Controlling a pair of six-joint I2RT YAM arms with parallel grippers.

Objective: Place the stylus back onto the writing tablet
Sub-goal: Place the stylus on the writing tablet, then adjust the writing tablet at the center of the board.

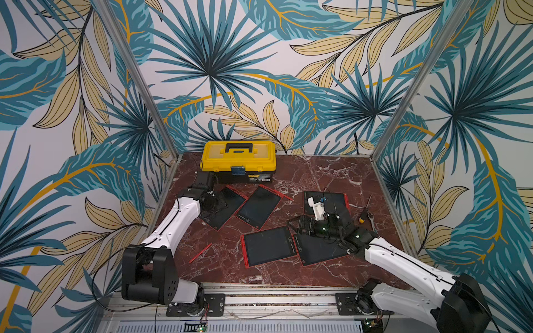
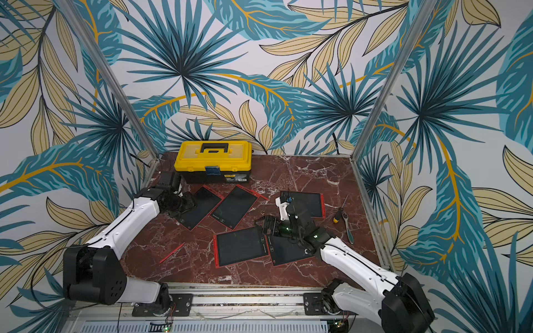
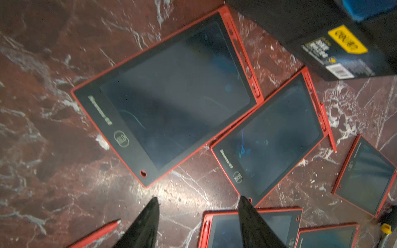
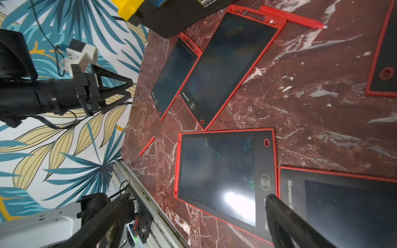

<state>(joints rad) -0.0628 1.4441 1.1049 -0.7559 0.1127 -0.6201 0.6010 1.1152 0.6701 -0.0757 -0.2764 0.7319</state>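
Diagonally on the tabletop [image 1: 317, 173], stylus [image 1: 200, 253], tip seemingly toward the tablets [image 1: 259, 207].

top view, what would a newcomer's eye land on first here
Probably the loud blue and yellow leaf wallpaper on every wall, then the bright yellow toolbox at the back of the dark red marble table. Next come five red-framed writing tablets scattered across the middle, with a loose red stylus lying alone toward the front, on the left arm's side.
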